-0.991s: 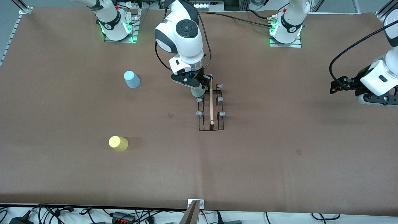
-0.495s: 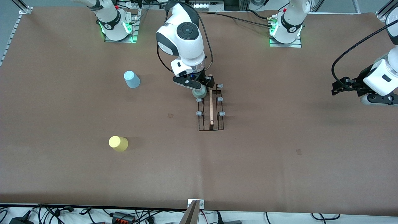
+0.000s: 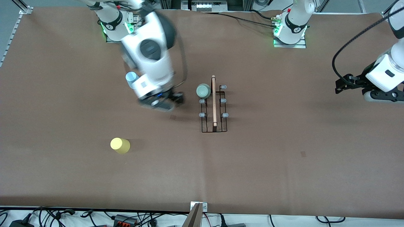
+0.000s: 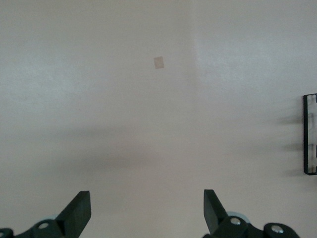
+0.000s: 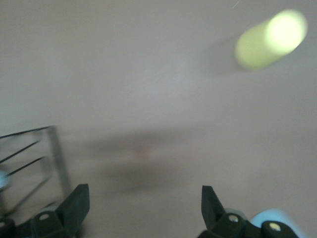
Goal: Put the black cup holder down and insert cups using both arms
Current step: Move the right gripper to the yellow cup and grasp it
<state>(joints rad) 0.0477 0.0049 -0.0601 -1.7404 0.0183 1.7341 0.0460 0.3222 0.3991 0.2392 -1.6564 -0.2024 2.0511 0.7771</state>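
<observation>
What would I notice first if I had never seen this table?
Probably the big white right arm, its open right gripper over bare table between the light blue cup and the black cup holder. Next, the grey-green cup sitting upside down on a peg of that holder at mid-table. The yellow cup stands alone, nearer the front camera.

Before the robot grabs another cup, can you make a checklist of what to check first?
1. Grey-green cup sits on the black cup holder, let go: ok.
2. Right gripper open and empty over the table: ok.
3. Light blue cup reachable: cannot tell, the right arm partly hides it.
4. Yellow cup standing free, nearer the front camera: ok.
5. Left gripper open, waiting at its end of the table: ok.
</observation>
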